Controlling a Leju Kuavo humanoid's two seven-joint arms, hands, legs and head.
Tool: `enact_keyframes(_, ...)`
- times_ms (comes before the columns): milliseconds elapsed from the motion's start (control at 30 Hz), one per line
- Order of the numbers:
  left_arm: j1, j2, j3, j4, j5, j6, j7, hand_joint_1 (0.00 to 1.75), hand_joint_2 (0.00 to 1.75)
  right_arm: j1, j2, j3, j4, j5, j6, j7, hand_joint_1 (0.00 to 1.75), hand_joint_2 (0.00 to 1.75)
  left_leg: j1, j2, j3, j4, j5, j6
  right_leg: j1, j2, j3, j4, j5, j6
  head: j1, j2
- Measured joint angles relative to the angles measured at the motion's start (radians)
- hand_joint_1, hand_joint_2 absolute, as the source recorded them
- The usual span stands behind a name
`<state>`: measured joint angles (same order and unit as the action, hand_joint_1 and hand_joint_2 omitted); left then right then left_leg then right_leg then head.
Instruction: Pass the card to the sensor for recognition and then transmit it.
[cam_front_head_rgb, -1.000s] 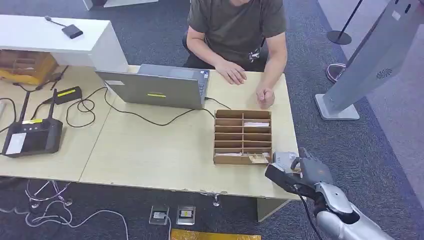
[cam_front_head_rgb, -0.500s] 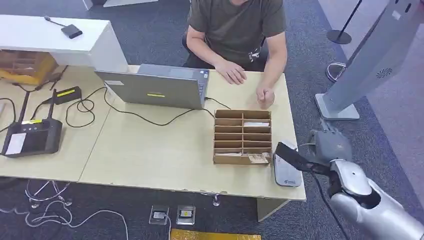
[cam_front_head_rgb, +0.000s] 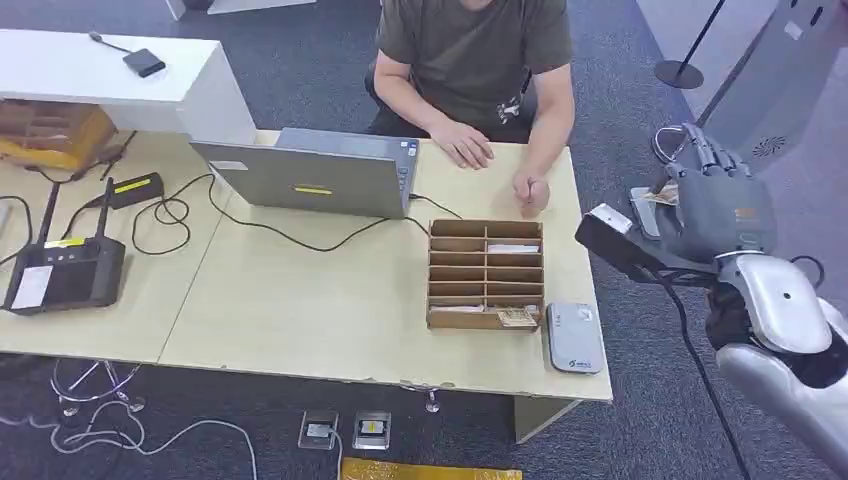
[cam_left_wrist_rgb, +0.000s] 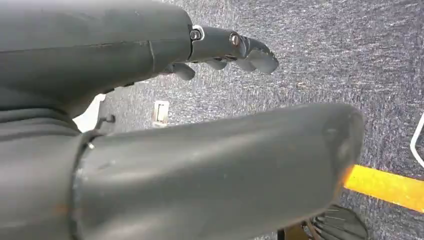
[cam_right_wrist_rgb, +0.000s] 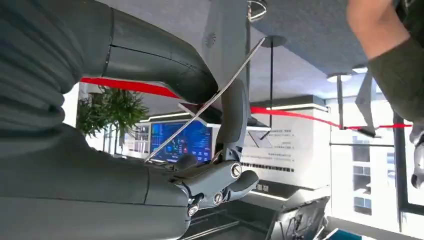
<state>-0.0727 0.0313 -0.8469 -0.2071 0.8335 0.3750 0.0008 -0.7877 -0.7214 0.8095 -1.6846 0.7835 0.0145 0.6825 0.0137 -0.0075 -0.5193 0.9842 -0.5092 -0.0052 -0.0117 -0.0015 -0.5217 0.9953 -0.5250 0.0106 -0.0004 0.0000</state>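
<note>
**Card held up beside the desk, sensor lying at the desk's corner**

The right hand (cam_front_head_rgb: 708, 205) is raised off the right end of the desk (cam_front_head_rgb: 300, 300), above the carpet, well apart from the sensor (cam_front_head_rgb: 574, 337). It pinches the card (cam_right_wrist_rgb: 210, 102) between the thick thumb and a dark finger; in the right wrist view the card shows edge-on as a thin pale sheet, slanted, clamped at its middle (its printed face cannot be read from this angle). In the head view a sliver of the card peeks out at the left side of the hand.

The sensor is a small grey rounded pad, flat on the desk near its front right corner, just beside the wooden sorting box (cam_front_head_rgb: 486, 274). It carries a small mark near its front edge, too small to read. The box has two columns of slots, some holding pale cards.

A person (cam_front_head_rgb: 470, 60) in a dark olive shirt sits at the far side, both hands resting on the desk behind a grey laptop (cam_front_head_rgb: 310, 175) with a yellow sticker on its lid; the writing on it is not legible.

The left hand (cam_left_wrist_rgb: 150, 125) hangs over the carpet, its fingers apart and holding nothing.
</note>
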Motion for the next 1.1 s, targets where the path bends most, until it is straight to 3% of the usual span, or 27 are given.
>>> enact_keyframes(1100, -0.008, 0.0, -0.035, 0.0, 0.015, 0.0, -0.004, 0.0, 0.0, -0.056, 0.05, 0.183, 0.055, -0.087, -0.01, -0.002, 1.75, 1.75, 0.0, -0.001, -0.001, 0.0, 0.0, 0.0, 0.0, -0.002, 0.0, 0.0, 0.0, 0.0, 0.0, 0.0)
